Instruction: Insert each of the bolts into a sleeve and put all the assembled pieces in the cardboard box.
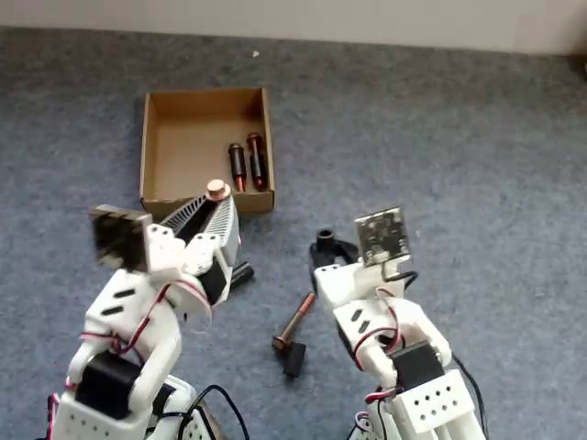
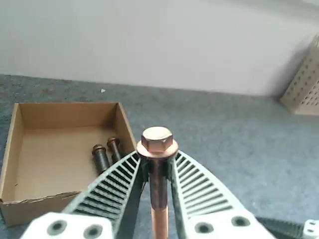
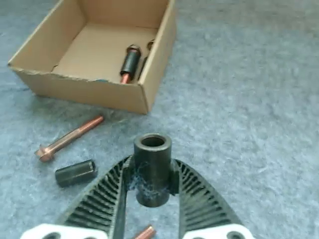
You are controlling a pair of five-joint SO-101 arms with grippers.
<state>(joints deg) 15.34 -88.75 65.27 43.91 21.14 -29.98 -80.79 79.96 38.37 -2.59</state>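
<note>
**Bolt and sleeve held ready, one in each gripper**

The left gripper (image 2: pixel 157 159) is clamped on a copper-coloured metal hex-head bolt (image 2: pixel 158 191). The head sits past the fingertips and the shank hangs down between the fingers. The right gripper (image 3: pixel 152 172) pinches a short black metal sleeve (image 3: pixel 152 149) upright, bore open upward. Seen from above, the sleeve lies at about four o'clock from the bolt head, apart from it. The open brown cardboard box (image 1: pixel 188 147), at twelve o'clock from the left gripper, holds two assembled pieces (image 1: pixel 256 163). The bolt's shank end likely must come over the bore.
</note>
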